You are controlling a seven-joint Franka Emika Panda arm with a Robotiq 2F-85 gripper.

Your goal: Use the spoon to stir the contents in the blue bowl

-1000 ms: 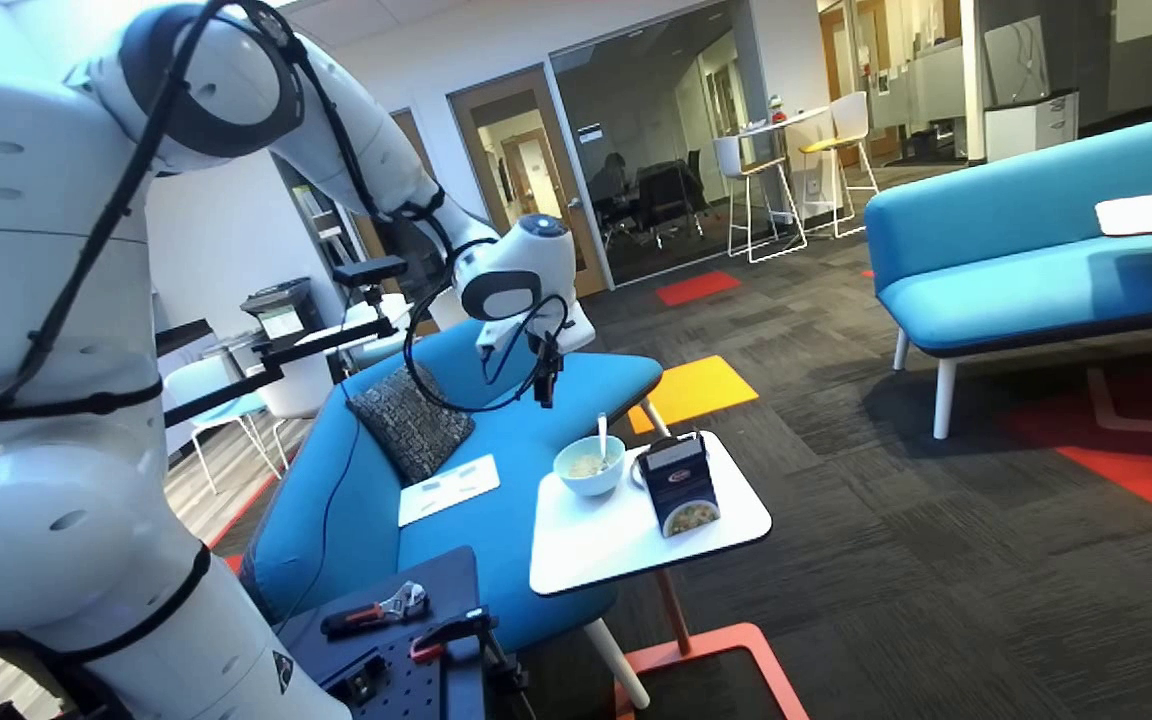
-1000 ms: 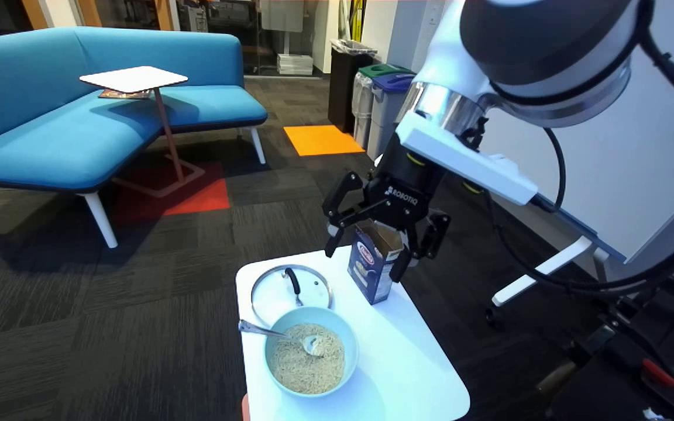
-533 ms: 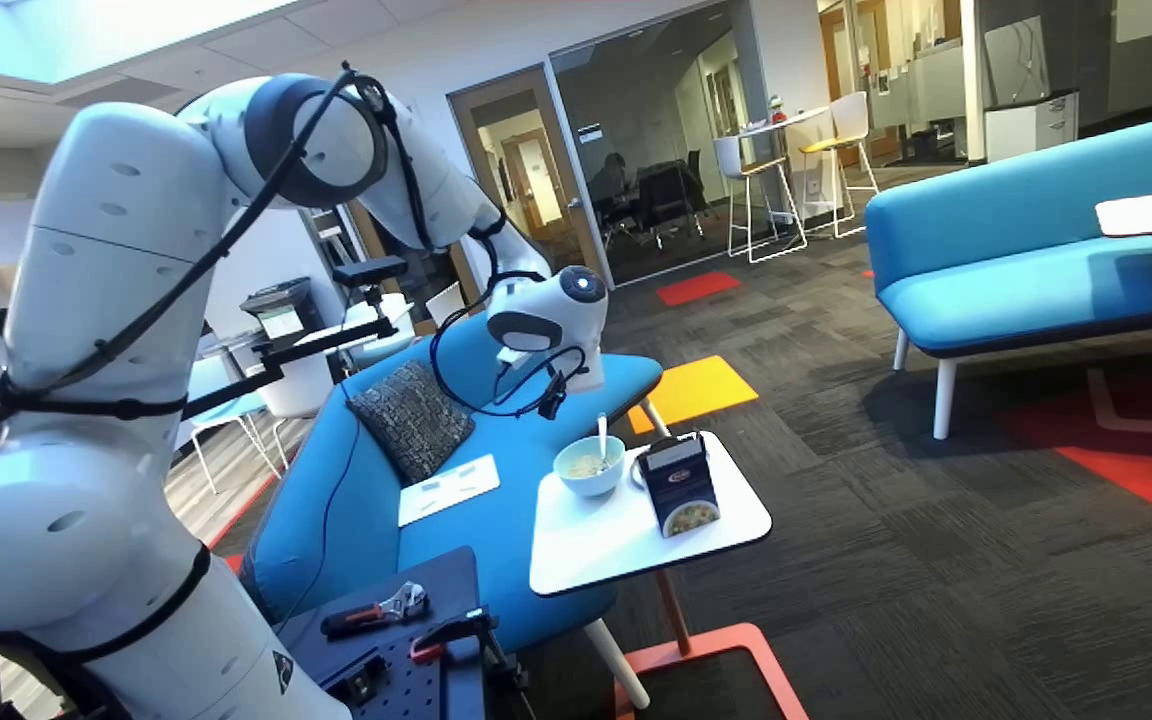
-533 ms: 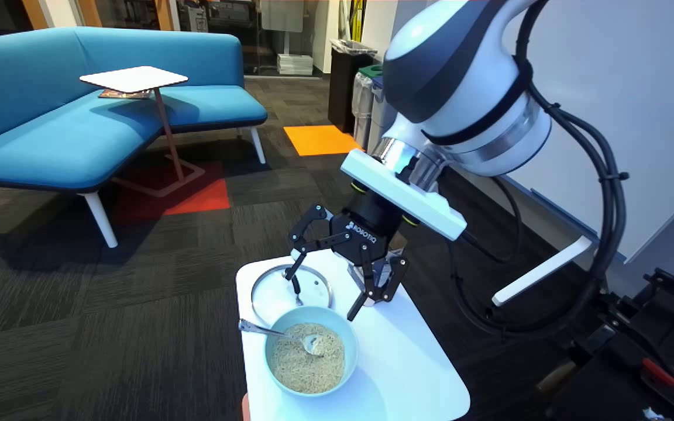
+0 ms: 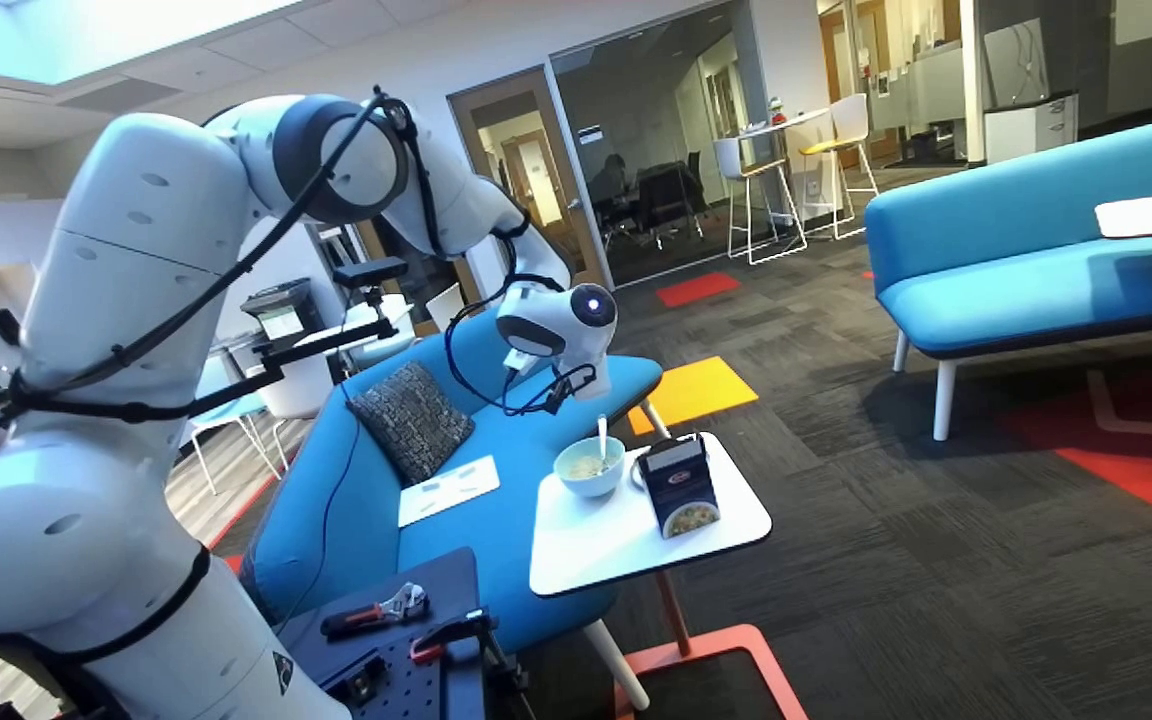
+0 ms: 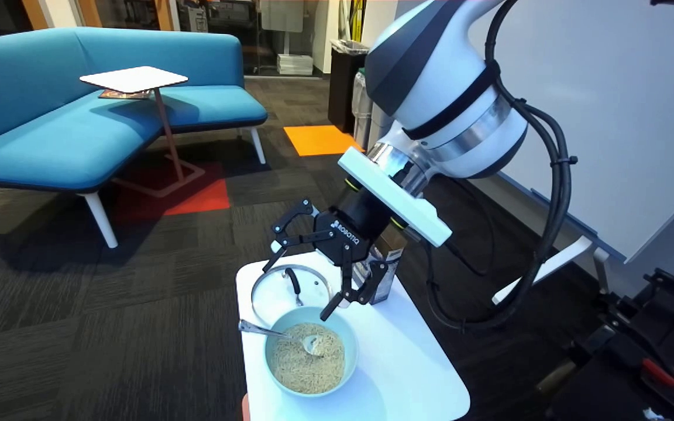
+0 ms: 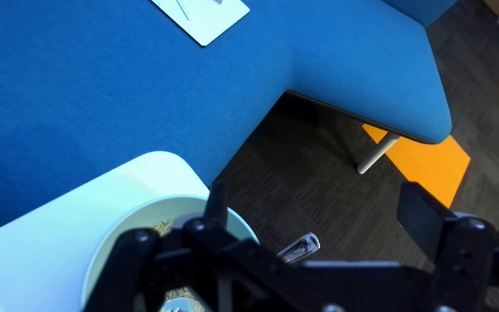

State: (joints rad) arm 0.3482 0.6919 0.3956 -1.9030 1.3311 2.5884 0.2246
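Observation:
The pale blue-green bowl [image 6: 350, 345] stands on the small white table and holds grainy, rice-like contents. It also shows in an exterior view [image 5: 591, 486] and, partly behind a finger, in the wrist view [image 7: 143, 213]. A metal spoon [image 6: 261, 329] rests in it, its head on the contents and its handle sticking out over the rim; the handle also shows in an exterior view [image 5: 603, 430]. My gripper [image 6: 296, 293] is open and empty, tilted, above the lid and the bowl's rim. In the wrist view the handle's end [image 7: 300, 249] appears between the spread fingers [image 7: 314, 197], not touched.
A glass lid [image 6: 270, 292] with a black handle lies beside the bowl on the white table [image 6: 413, 380]. A dark navy box [image 5: 678, 485] stands on the table, partly behind the gripper in an exterior view [image 6: 385, 280]. A blue sofa [image 5: 496, 540] borders the table.
My gripper has come down and across from near the navy box to above the lid and the bowl's rim, staying open. The bowl, spoon, lid and box have not moved.

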